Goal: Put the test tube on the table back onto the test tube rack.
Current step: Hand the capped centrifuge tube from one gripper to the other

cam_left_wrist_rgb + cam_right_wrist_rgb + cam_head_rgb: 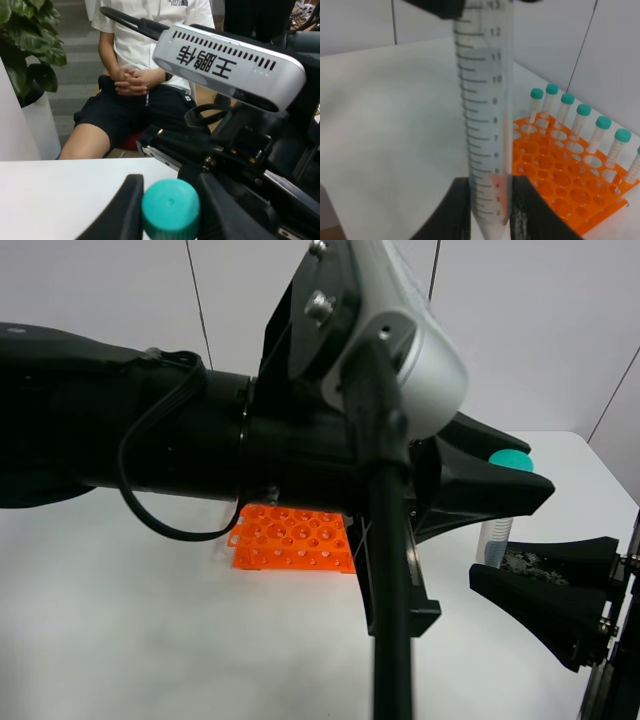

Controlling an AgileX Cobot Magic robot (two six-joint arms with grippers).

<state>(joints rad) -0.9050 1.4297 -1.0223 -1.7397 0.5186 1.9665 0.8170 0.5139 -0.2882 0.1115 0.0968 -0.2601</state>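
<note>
The test tube (pixel 496 540) hangs upright above the right side of the white table (pixel 120 630). My left gripper (pixel 515 468) has reached across and is shut on it just under its teal cap (pixel 170 207). My right gripper (pixel 503 568) is closed around its lower end, with a finger on each side of the pointed tip in the right wrist view (pixel 491 212). The graduated tube body (pixel 485 100) fills that view. The orange test tube rack (pixel 295 538) sits on the table behind the left arm, apart from the held tube.
Several teal-capped tubes (pixel 582 122) stand in a row along one edge of the rack (pixel 555 185); its other holes are open. A seated person (pixel 140 80) and a potted plant (pixel 30 45) are beyond the table edge. The left arm (pixel 150 430) blocks much of the exterior high view.
</note>
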